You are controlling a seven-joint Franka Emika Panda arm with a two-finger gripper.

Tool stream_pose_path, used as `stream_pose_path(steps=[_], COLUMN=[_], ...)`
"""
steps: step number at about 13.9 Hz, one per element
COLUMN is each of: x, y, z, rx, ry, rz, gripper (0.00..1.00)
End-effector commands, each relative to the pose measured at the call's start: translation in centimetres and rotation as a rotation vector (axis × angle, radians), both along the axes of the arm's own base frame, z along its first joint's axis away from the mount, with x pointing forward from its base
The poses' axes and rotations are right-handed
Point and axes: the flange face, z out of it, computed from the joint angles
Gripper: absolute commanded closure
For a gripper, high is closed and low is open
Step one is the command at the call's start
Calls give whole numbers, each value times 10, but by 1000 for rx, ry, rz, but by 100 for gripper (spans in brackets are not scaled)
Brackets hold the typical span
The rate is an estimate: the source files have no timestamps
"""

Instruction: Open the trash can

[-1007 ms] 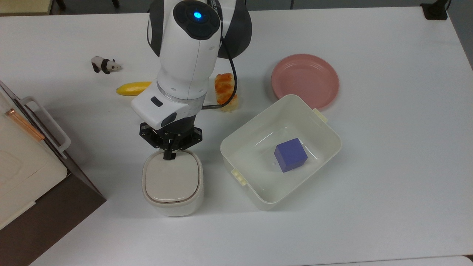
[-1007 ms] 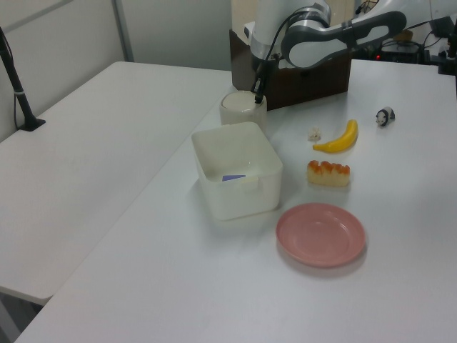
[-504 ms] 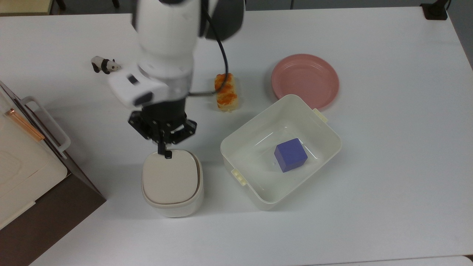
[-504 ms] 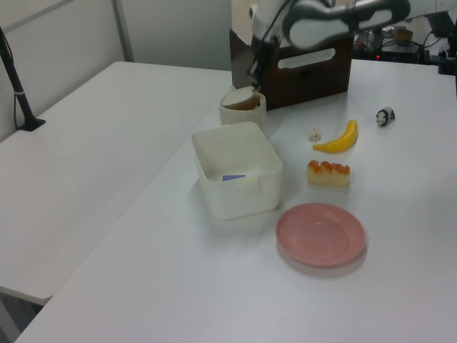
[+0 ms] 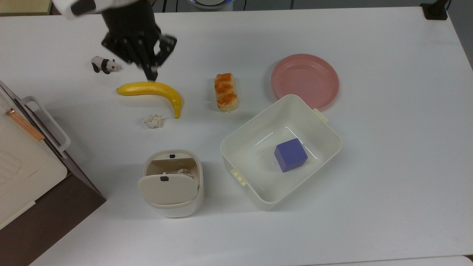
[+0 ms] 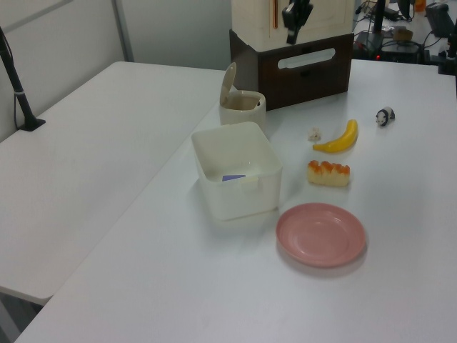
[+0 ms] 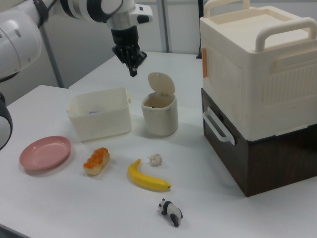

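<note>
Lifted clear of the trash can (image 5: pixel 173 183) since half a second ago, and swung away up the top view past the banana (image 5: pixel 152 90); lid sprung open in the same span. Gripper (image 5: pixel 151 75) now high above the worktop (image 5: pixel 388 155), jaws clenched together with no gap and nothing between them, pointing down.

Trash can on the worktop just beside the white tub (image 5: pixel 258 195), on the top view's left of it, and near the brown-and-cream box (image 7: pixel 257 89) on its other side. Upright, long axis vertical, mouth facing up. Small, cream-white, rounded-square body; beige flip lid (image 7: pixel 161 84) standing nearly upright on the hinge side, which faces away from the banana. Small dark button (image 5: pixel 172 156) on the rim toward the banana, a matching dark catch on the lid's underside. Crumpled pale scrap (image 5: pixel 183 171) visible inside.

Blue cube (image 5: pixel 290 154) inside the white tub.
</note>
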Motion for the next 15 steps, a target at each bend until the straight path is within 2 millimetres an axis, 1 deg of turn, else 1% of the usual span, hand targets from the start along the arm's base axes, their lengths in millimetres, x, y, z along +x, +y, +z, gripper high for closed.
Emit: stream_pose_path(steps=[1,3,6,7,8,9,10,15], x=[-16,-23,-30,-30,-30,-30,-30,-28], y=[10,12,12,12,7,3,0,-9], z=[15,18,14,12,10,9,9,5], rx=[22,21,23,17,16,10,5,-48], ry=[53,83,137,140,142,145,145,146], rz=[56,68,77,80,82,88,89,93], gripper=[100,100,100,96,81,50,0,0])
